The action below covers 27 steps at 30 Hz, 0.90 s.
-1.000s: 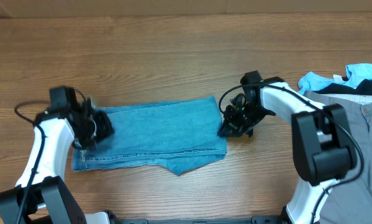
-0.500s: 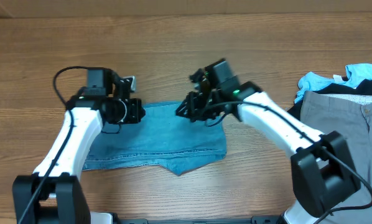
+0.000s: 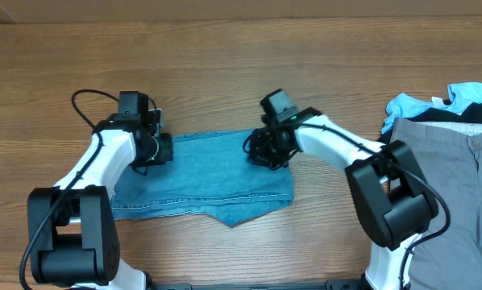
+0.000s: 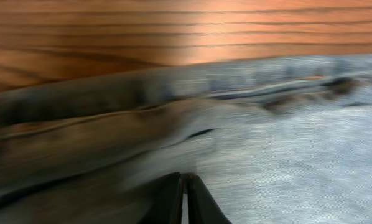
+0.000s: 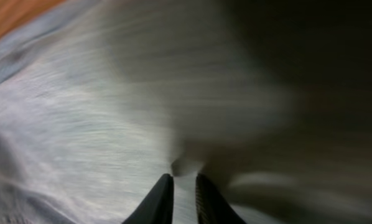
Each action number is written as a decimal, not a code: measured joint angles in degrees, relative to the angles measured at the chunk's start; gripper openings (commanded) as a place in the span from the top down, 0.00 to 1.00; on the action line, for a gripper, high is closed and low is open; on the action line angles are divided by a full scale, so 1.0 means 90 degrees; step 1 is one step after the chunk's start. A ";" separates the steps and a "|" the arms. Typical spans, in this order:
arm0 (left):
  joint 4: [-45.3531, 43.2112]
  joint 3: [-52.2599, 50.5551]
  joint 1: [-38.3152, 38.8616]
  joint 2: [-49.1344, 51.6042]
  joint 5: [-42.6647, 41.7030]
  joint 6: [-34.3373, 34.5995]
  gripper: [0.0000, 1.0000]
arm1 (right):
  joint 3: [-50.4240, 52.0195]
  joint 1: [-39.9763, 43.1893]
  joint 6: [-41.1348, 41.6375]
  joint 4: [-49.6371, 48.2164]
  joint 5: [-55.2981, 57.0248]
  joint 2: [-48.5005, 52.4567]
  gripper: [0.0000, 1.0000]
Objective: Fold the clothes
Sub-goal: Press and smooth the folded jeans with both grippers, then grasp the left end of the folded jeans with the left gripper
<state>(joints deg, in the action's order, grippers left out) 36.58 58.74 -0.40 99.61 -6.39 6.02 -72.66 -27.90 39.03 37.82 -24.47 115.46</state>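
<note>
The clothes in hand are light-blue jeans (image 3: 209, 181), lying folded into a flat band on the wooden table. My left gripper (image 3: 162, 150) sits at their far left edge. In the left wrist view it (image 4: 183, 177) is shut, its tips down on the denim (image 4: 285, 124) near a seam, and I see nothing gripped between them. My right gripper (image 3: 261, 151) is over the far right part. In the right wrist view it (image 5: 185, 177) is nearly closed, with a small ridge of denim (image 5: 80, 112) between the tips.
A heap of other garments lies at the right edge: grey trousers (image 3: 450, 185), a sky-blue piece (image 3: 414, 105) and a black piece (image 3: 475, 114). Bare wooden table (image 3: 225, 56) stretches behind the jeans.
Both grippers left the outer ends of the jeans and came inward, onto the far edge. The left end of the jeans sits slightly further right.
</note>
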 measured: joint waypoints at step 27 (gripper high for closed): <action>0.3412 0.2086 -0.2642 -0.0211 0.0083 0.0287 0.23 | -0.0080 0.0959 -0.1598 0.1542 -0.0806 -0.1557 0.51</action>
<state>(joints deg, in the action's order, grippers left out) 67.29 77.52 -24.18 97.71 -5.65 8.60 -73.38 -19.27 24.64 51.70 -31.73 101.45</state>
